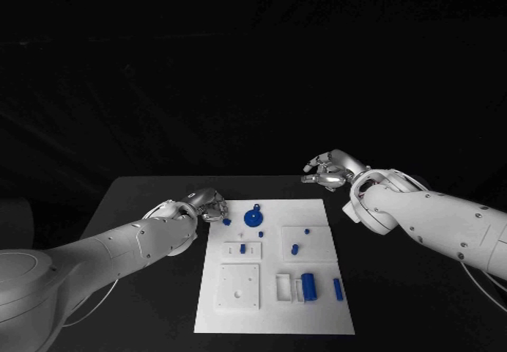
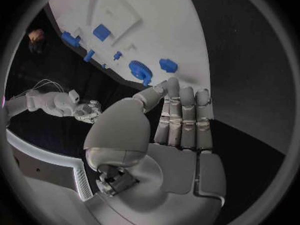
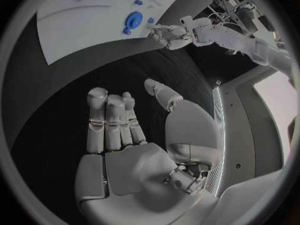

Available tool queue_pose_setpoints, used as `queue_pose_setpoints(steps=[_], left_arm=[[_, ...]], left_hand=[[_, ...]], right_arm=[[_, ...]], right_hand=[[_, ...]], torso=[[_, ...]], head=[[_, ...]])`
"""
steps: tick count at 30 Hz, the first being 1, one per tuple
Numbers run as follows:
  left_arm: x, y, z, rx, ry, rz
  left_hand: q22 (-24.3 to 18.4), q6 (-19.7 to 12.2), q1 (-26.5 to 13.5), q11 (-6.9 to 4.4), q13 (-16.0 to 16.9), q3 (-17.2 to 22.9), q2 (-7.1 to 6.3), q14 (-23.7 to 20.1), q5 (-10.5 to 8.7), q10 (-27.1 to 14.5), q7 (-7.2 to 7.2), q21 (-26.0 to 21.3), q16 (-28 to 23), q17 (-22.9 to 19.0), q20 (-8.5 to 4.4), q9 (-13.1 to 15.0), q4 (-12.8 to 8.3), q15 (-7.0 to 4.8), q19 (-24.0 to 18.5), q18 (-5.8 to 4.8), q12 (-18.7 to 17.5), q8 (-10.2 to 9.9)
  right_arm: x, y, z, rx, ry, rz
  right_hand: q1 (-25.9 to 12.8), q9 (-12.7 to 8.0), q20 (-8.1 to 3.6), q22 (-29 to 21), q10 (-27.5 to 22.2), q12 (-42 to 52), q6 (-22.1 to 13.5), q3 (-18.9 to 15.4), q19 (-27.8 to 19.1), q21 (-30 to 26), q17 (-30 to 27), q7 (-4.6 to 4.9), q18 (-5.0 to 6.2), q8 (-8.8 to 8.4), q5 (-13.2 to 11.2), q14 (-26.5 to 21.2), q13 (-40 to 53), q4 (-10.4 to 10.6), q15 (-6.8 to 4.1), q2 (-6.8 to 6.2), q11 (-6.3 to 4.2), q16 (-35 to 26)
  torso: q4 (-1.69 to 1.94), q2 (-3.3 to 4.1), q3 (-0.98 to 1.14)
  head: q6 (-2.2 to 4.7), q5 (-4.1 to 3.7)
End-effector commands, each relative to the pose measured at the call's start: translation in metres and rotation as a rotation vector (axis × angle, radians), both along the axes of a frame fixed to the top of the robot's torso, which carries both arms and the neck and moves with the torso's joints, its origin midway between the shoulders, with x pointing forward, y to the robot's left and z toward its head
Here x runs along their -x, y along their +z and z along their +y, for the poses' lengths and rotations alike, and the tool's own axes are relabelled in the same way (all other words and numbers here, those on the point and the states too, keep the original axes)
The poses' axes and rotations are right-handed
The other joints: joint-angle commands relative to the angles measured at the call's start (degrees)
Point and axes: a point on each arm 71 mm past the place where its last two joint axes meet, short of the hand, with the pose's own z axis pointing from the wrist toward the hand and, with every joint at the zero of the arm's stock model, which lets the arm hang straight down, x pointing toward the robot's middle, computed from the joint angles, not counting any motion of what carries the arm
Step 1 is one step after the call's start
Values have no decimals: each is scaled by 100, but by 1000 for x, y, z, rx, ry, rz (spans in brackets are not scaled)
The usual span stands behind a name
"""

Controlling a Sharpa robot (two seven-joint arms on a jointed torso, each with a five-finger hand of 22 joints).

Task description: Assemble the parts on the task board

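Several blue parts sit on the white task board (image 1: 269,323), which lies in the middle of the black table (image 1: 138,198). Nearest the robot, toward five o'clock on the board, a thick blue cylinder lies on its side beside a white slotted holder (image 1: 283,287), and a slim blue bar (image 1: 338,289) lies just to its three o'clock side. At about seven o'clock a raised white square plate (image 1: 239,287) rests on the board. Farther out, near the centre, a small blue peg (image 1: 243,248) stands in a white fixture, and another small blue piece (image 1: 296,249) sits at its three o'clock side, with a tiny blue stud (image 1: 308,232) just beyond. Toward eleven o'clock a round blue gear (image 1: 253,217) lies flat on the board.

At the board's far corner, around ten o'clock, the left hand (image 1: 204,203) hovers just beside a small blue piece (image 1: 226,221); in the left wrist view its fingers (image 2: 187,115) are bent, side by side and hold nothing. Off the board past its one o'clock corner, the right hand (image 1: 330,169) hangs over bare table, its fingers (image 3: 106,120) loosely extended, apart from the thumb, and holding nothing.
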Motion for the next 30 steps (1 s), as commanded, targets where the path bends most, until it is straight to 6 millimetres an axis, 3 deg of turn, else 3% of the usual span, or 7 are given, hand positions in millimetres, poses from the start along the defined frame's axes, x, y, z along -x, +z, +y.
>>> queue_pose_setpoints(steps=[1,9,15,19,21,25,30], left_arm=[[-2,15,-2,47,-12,-69],[-7,36,2,73,-10,-78],[-8,33,7,53,-11,-18],[-4,29,3,2,-71,1],[-3,28,2,-35,-107,-12],[0,23,3,-99,-146,-33],[3,14,0,-155,-177,-33]], left_hand=[[108,9,-11,9,-11,9,-56,47,-12,21,-45,35,22,-12,-408,-4,-37,-15,53,-21,-43,-8],[107,18,-11,6,-20,13,-57,57,-11,34,-48,36,22,-20,-413,-4,-52,-21,61,-22,-58,-2],[105,-35,-3,19,-45,21,-103,45,-8,29,-31,29,5,-40,-418,-23,-98,-21,54,-28,-104,-32],[106,-272,-6,101,-86,-52,-429,-48,-40,-111,59,-3,-44,-79,-397,-102,-246,22,-20,-58,-211,-167],[106,-485,-11,179,-84,-166,-697,-139,-11,-269,142,-38,-80,-102,-359,-161,-337,73,-96,-76,-250,-276],[107,-631,23,188,-48,-282,-872,-241,-10,-451,68,-78,-95,-114,-309,-189,-365,123,-179,-84,-236,-323],[111,-843,-22,285,22,-449,-1144,-390,-5,-789,26,-126,-91,-118,-245,-215,-327,193,-287,-89,-192,-373]], right_arm=[[1,0,1,-10,8,8],[1,-1,2,-29,9,31],[1,-1,3,-29,10,32],[1,-1,2,-28,9,33],[1,-1,2,-28,10,33],[1,-1,3,-27,12,35],[1,-2,4,-27,13,35]], right_hand=[[1,9,-30,103,-48,20,-14,-13,-9,-37,-8,38,398,-17,33,27,-6,17,-31,32,1,26],[0,11,-31,103,-47,24,-8,-13,-7,-36,-7,37,398,-14,30,29,-9,20,-32,37,-1,28],[-1,12,-31,104,-48,26,-6,-14,-6,-36,-7,36,398,-14,28,29,-10,20,-32,40,-1,28],[1,12,-31,104,-48,27,-6,-13,-6,-36,-7,36,398,-13,28,29,-11,19,-33,41,-2,29],[2,12,-32,104,-48,28,-6,-12,-6,-36,-7,36,398,-14,28,29,-12,18,-33,43,-2,29],[4,13,-32,104,-48,29,-6,-12,-6,-35,-7,36,397,-14,28,29,-13,17,-33,43,-2,29],[4,13,-32,105,-49,30,-6,-12,-5,-35,-7,35,398,-14,28,29,-14,16,-34,44,-2,30]], torso=[[-4,-2,4],[-5,-11,6],[-5,-7,9],[-12,3,2],[-11,4,1],[-5,7,-1],[-12,7,-7]], head=[[9,18],[33,40],[56,50],[64,54],[65,59],[70,59],[68,66]])
